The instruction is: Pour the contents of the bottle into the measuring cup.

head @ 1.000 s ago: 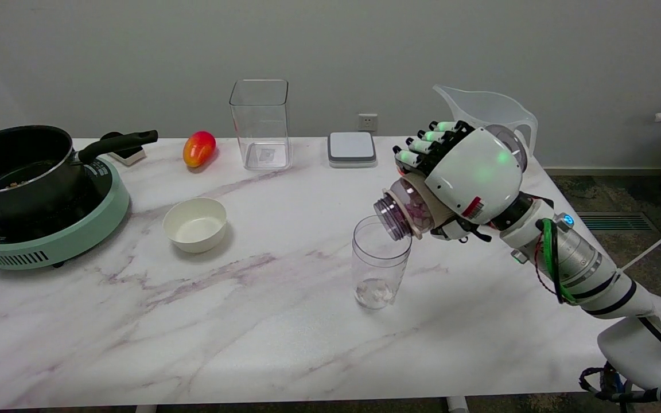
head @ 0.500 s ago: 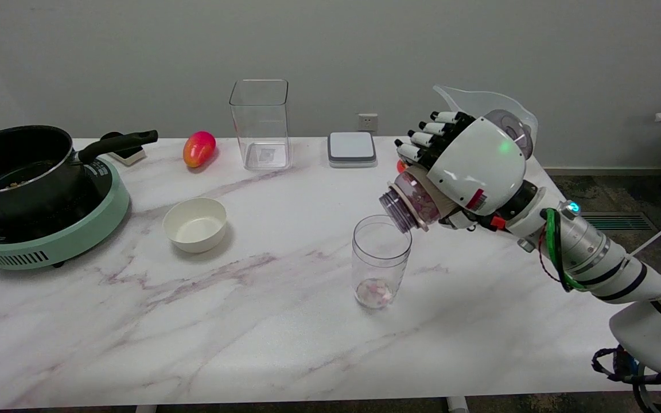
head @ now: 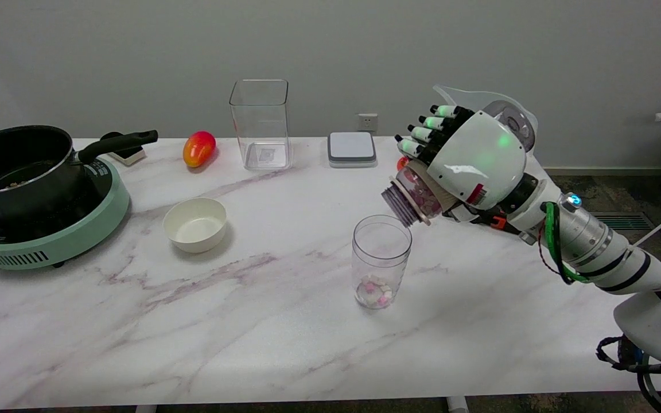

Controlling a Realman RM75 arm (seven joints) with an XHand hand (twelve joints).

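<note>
A clear, tall measuring cup (head: 381, 261) stands upright on the marble table (head: 250, 332), right of centre, with pink and white pieces lying at its bottom. My right hand (head: 468, 158) grips a small clear bottle (head: 413, 196) holding pink pieces. The bottle is tipped down to the left, its threaded mouth just above the cup's right rim. The fingers wrap over the bottle's far side and hide most of its body.
A white bowl (head: 195, 224) sits left of the cup. A black pot (head: 15, 169) rests on a green cooker (head: 49, 235) at far left. At the back stand a mango (head: 199, 148), a clear square container (head: 260, 124), a small scale (head: 352, 148) and a clear pitcher (head: 482, 103).
My right hand has lifted slightly, tipping the bottle further. Pink and white pieces have dropped into the cup's bottom.
</note>
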